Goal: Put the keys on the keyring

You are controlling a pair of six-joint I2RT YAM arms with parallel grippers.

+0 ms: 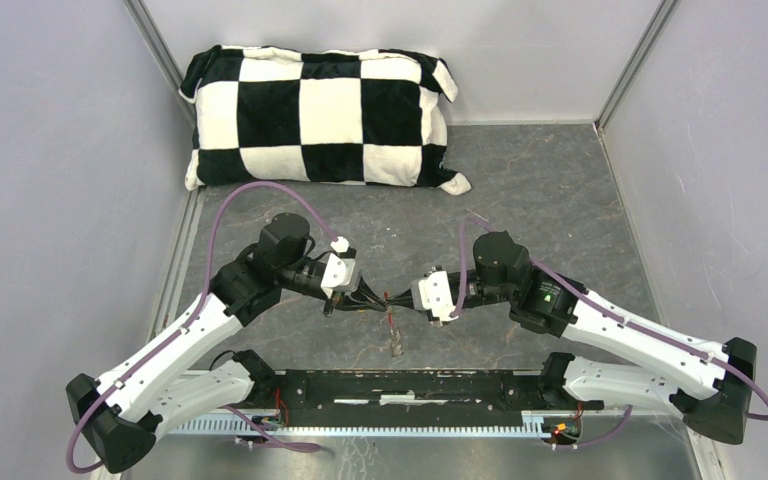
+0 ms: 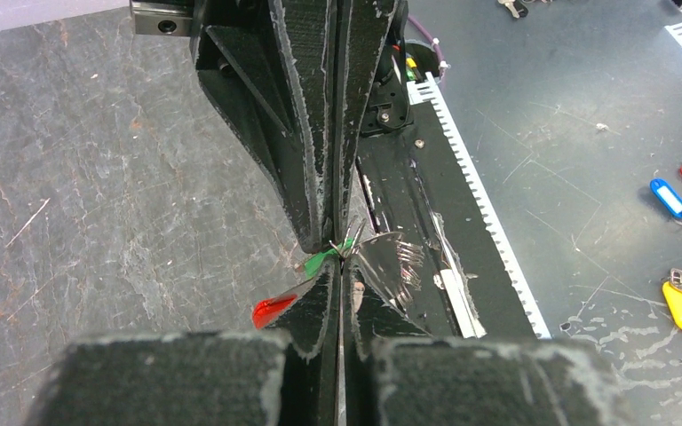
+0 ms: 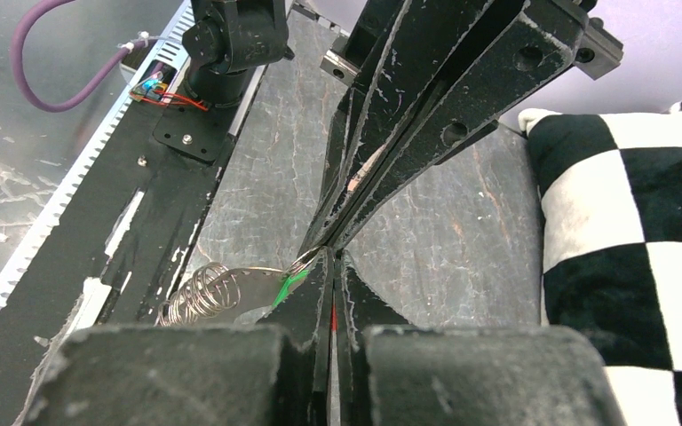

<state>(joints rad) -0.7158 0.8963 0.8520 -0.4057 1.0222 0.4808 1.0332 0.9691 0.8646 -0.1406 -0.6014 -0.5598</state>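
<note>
Meeting tip to tip above the bench (image 1: pixel 540 180), the left claw (image 2: pixel 339 271) and right claw (image 3: pixel 330 257) are pinched tight where the green key (image 2: pixel 324 260), the red tag (image 2: pixel 273 311) and the coiled keyring (image 3: pixel 204 293) bunch together, so threading looks underway but unfinished, with a yellow key in sight.

A dark grey, slate-patterned table (image 1: pixel 550 200) is closed in by plain pale grey walls (image 1: pixel 50 150) on the left, far and right sides, with thin metal posts (image 1: pixel 637 60) running up the far corners. A black-and-white checkered pillow (image 1: pixel 325 115) lies against the far wall, left of centre. The light is even and soft
</note>
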